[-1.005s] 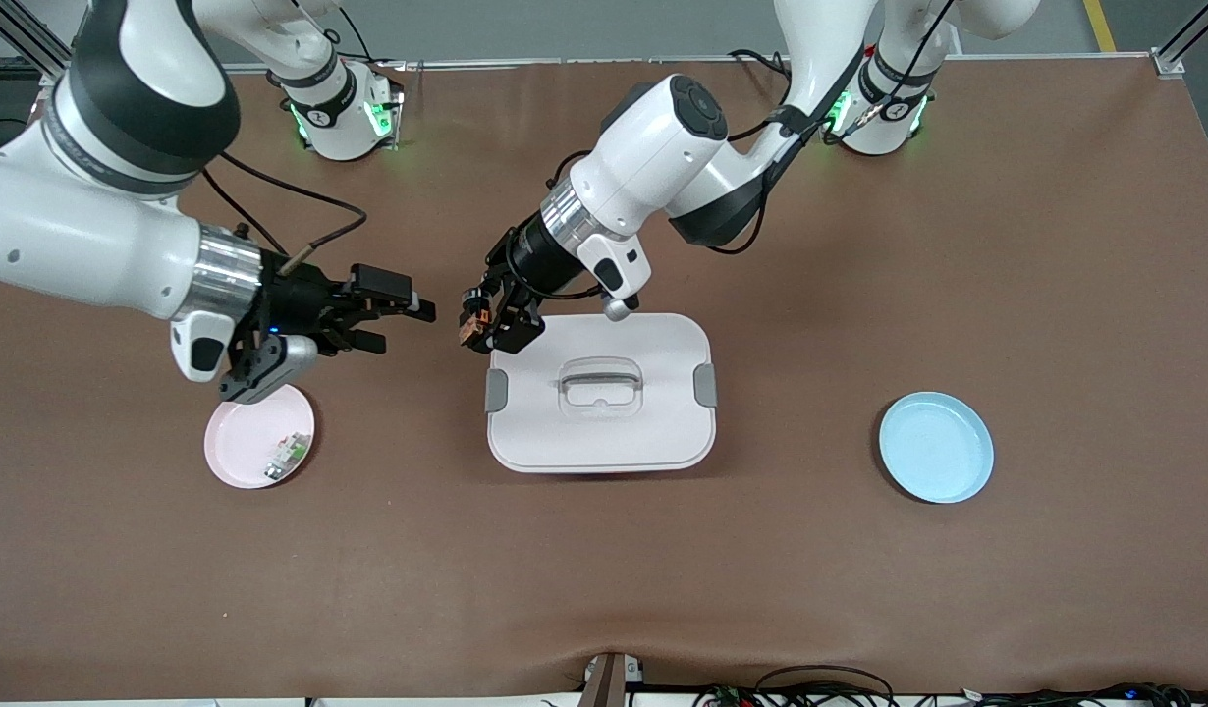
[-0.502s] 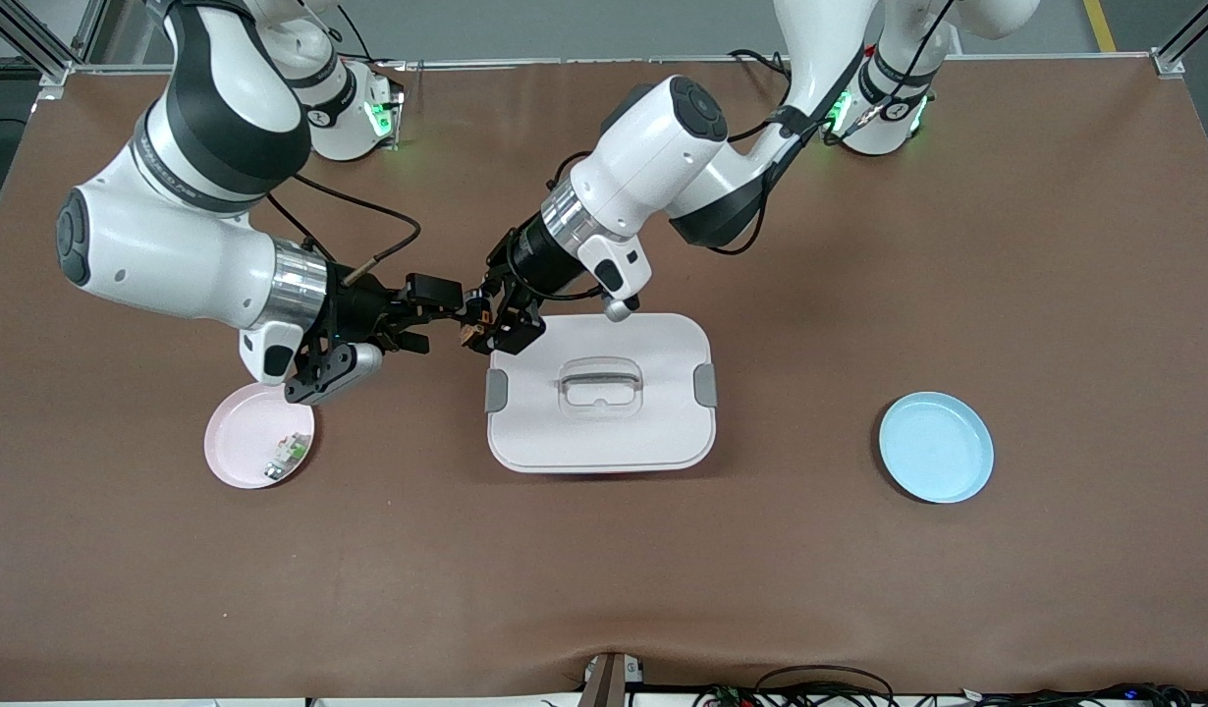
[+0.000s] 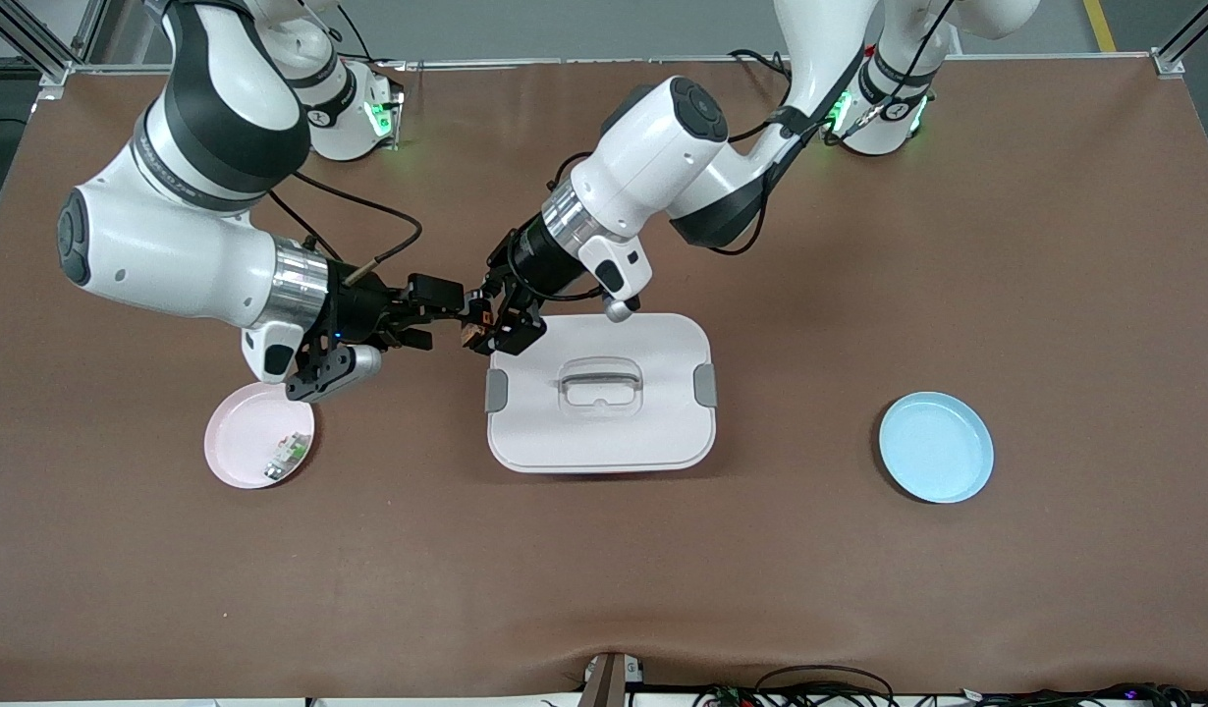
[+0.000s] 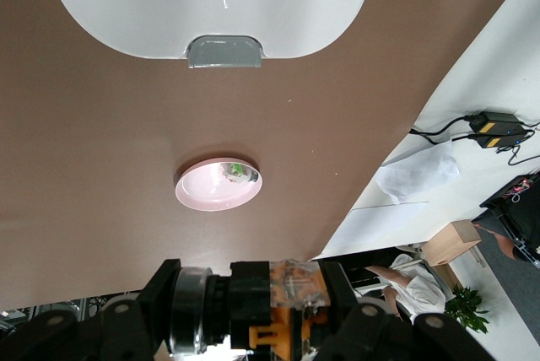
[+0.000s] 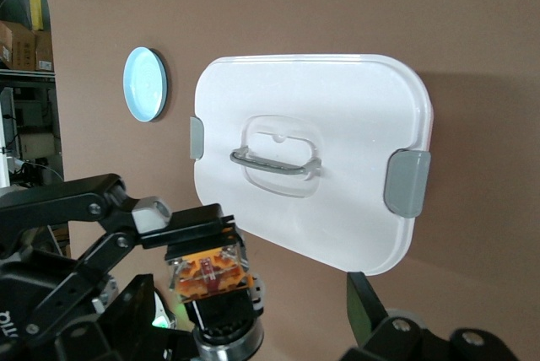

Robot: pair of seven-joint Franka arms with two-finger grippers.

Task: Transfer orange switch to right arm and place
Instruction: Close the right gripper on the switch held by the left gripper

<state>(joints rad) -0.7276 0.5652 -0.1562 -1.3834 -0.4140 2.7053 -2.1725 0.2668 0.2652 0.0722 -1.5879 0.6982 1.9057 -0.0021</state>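
The brown tabletop [image 3: 859, 609] carries three things directly: a white lidded box [image 3: 601, 393] with grey side clips and a handle moulded into its lid near the middle, a pink plate [image 3: 259, 435] toward the right arm's end, and a light blue plate [image 3: 936, 447] toward the left arm's end, well apart from the box. The pink plate holds a small white-and-green component [image 3: 286, 455], and both plates sit slightly nearer to the front camera than the box's middle. The two robot bases stand along the tabletop's edge farthest from that camera.
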